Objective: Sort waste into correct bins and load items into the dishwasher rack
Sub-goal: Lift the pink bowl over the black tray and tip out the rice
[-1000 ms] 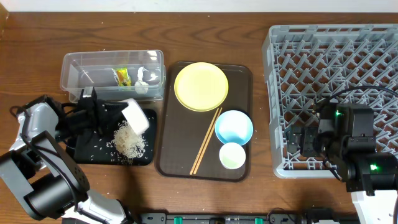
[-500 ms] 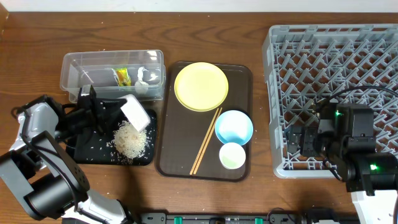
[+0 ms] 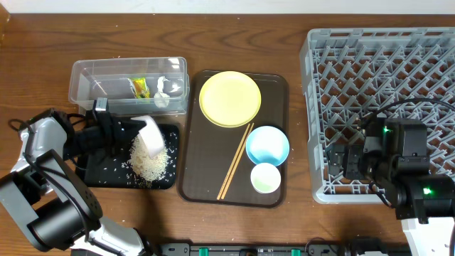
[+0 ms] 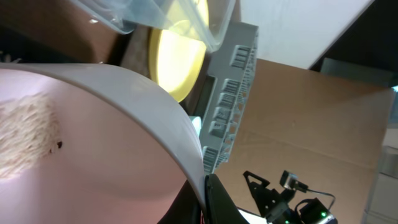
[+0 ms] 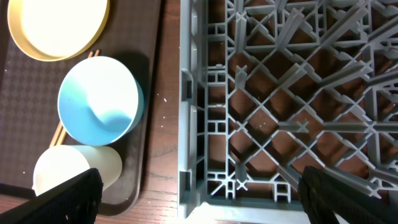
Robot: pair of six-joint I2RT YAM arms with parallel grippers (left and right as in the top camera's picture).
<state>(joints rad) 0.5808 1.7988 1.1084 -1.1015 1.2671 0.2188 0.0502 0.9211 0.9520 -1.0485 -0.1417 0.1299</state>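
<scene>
Now: white bowl tipped steeply on edge over black tray, above rice heap — smooth glossy inside, some grains clinging. Tray shallow, rectangular, loose grains scattered. Left gripper clamped on bowl rim, arm reaching in level from left. Right gripper — fingers spread wide, over near-left corner of grey lattice rack.
</scene>
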